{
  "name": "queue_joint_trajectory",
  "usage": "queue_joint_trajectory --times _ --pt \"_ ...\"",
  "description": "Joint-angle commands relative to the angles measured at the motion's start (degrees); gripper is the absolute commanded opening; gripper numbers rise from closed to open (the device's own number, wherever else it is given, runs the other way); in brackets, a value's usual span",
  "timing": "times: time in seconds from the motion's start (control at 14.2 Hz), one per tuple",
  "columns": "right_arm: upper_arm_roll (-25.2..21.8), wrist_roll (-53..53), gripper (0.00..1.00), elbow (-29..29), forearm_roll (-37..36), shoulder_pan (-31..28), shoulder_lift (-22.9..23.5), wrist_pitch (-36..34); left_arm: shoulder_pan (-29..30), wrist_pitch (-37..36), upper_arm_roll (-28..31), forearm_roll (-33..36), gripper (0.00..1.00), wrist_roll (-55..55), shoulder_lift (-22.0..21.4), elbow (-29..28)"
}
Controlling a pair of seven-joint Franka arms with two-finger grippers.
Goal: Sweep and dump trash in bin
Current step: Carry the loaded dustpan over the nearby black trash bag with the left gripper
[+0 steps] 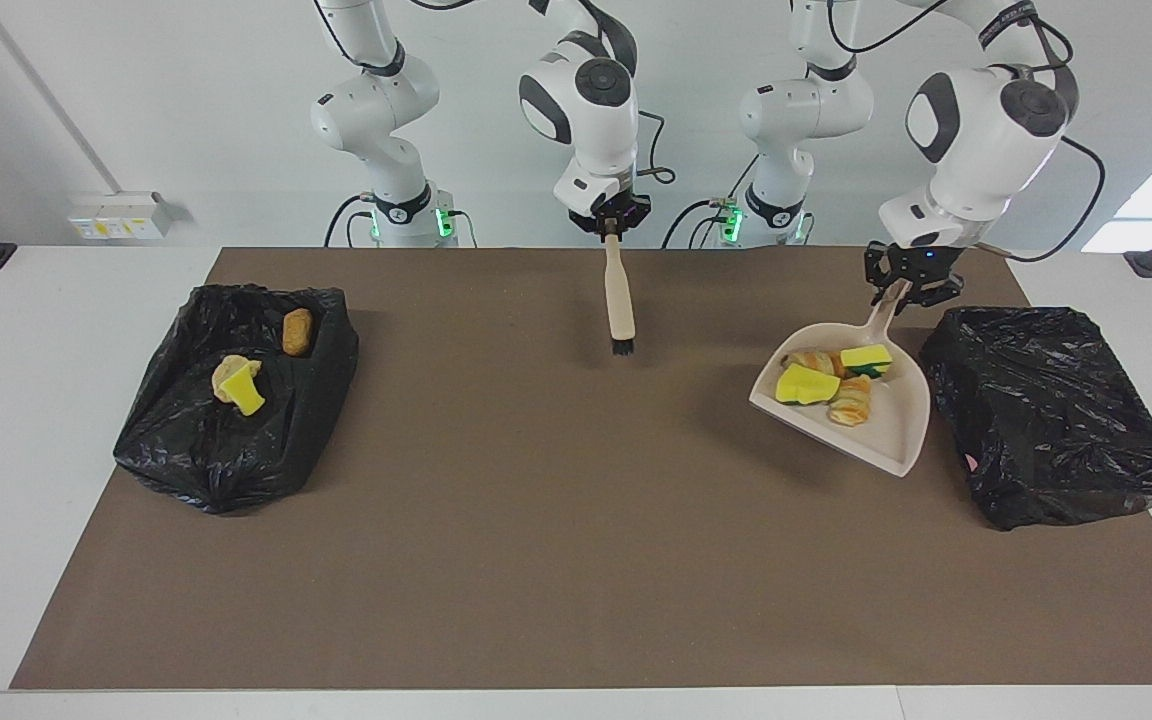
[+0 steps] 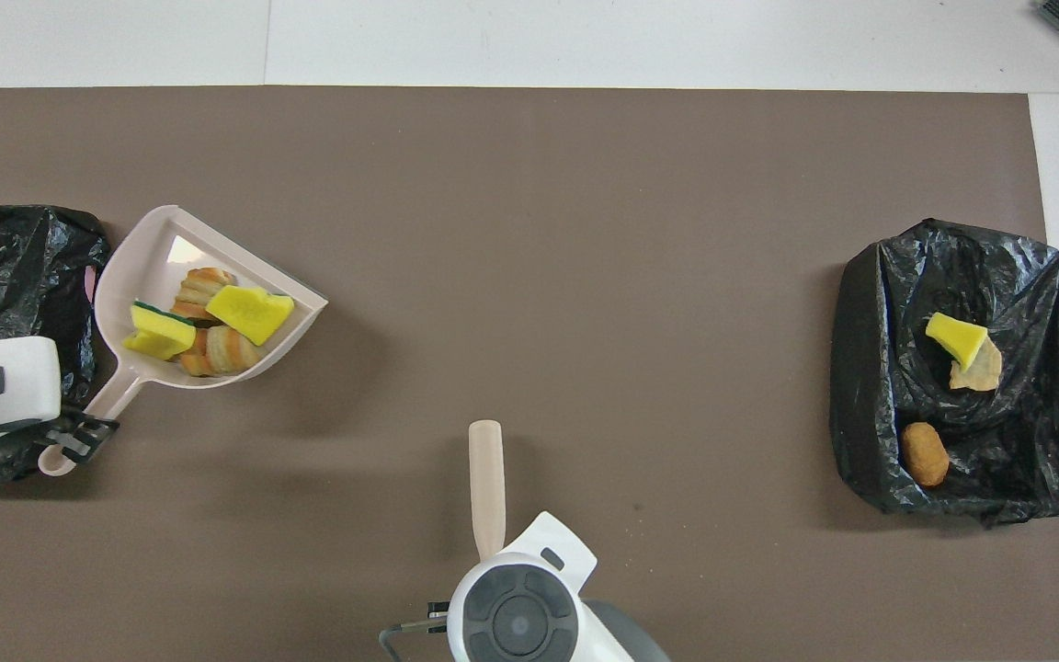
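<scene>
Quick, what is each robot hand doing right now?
Left gripper: shut on the dustpan handle, held up beside a black bin.
Right gripper: shut on the brush, hanging bristles down.

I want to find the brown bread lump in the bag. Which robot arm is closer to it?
Right. The right pincer holds the brush over mid-table; the left pincer holds the dustpan by the other bag, away from the bread lump.
</scene>
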Motion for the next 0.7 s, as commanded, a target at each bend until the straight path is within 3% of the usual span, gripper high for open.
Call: queue_joint_trajectory --times 0.0,0.49,0.56,0.63 --pt "-0.07 6.36 0.00 -0.07 -2.13 3.58 3.89 5.68 6.28 -1.98 -0.53 -0.76 0.00 4.40 0.41 4.15" --pt "-0.07 6.12 0.00 -0.08 -4.77 5.26 7.07 7.73 22.63 -9.19 -0.53 -0.76 0.00 19.18 4.71 13.91" --pt "-0.07 6.11 0.39 0.01 -4.77 5.17 7.15 7.20 24.31 -9.19 -0.53 -0.50 0.00 20.23 5.24 15.49" --pt "-0.07 6.11 0.99 0.45 -4.95 5.26 7.16 6.67 25.02 -9.36 -0.44 1.07 0.00 20.68 7.07 17.77"
